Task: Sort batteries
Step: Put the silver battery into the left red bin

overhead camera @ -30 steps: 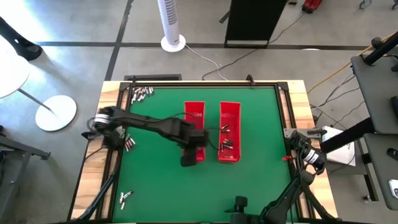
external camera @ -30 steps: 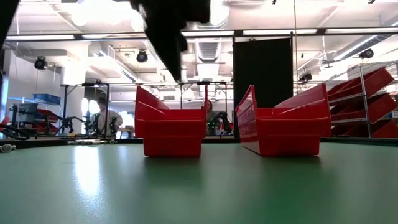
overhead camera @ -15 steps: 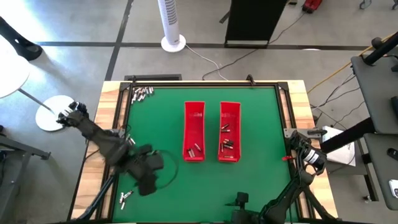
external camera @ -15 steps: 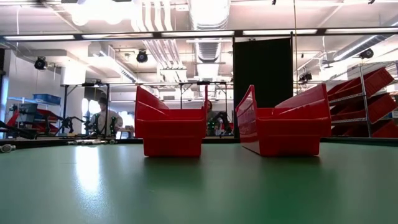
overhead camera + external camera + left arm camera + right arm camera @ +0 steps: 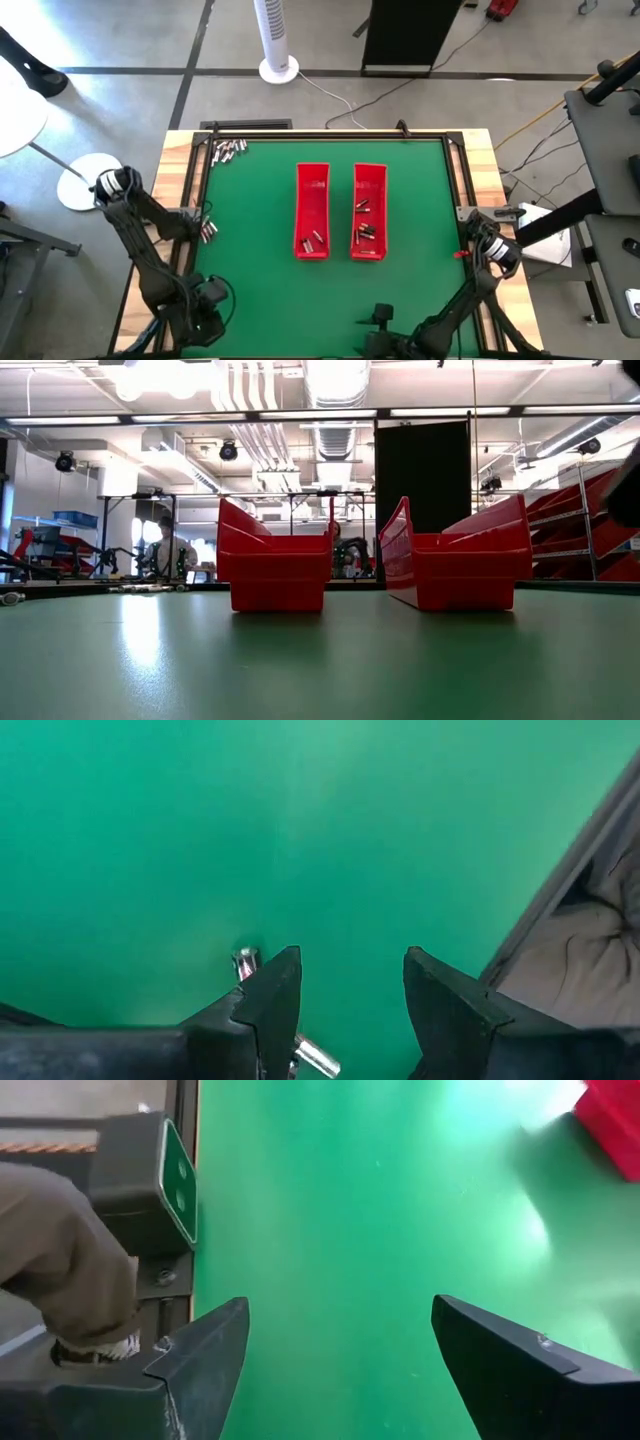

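The batteries are tiny silvery and dark cylinders. One heap lies at the far left corner point(image 5: 228, 150), a few at the left edge point(image 5: 207, 230), and some inside the two red trays point(image 5: 312, 210) point(image 5: 369, 210) at mid-table. My left gripper point(image 5: 207, 308) hangs open over the near left corner. In its wrist view point(image 5: 350, 990) two batteries point(image 5: 245, 961) point(image 5: 315, 1058) lie on the mat beside one finger, untouched. My right gripper point(image 5: 340, 1340) is open and waits low at the near right side.
The trays stand side by side, long sides running near to far, with a gap between them point(image 5: 355, 575). Green mat point(image 5: 250, 260) lies open around them. A dark frame and wooden border point(image 5: 180, 180) rim the table. A dark blurred arm part shows at the low view's right edge point(image 5: 625, 490).
My left arm has swung away from the near end of the left tray, toward the near left corner, and has come down low over the batteries lying there. The tray's near end, covered by the gripper a second ago, now shows with batteries in it.
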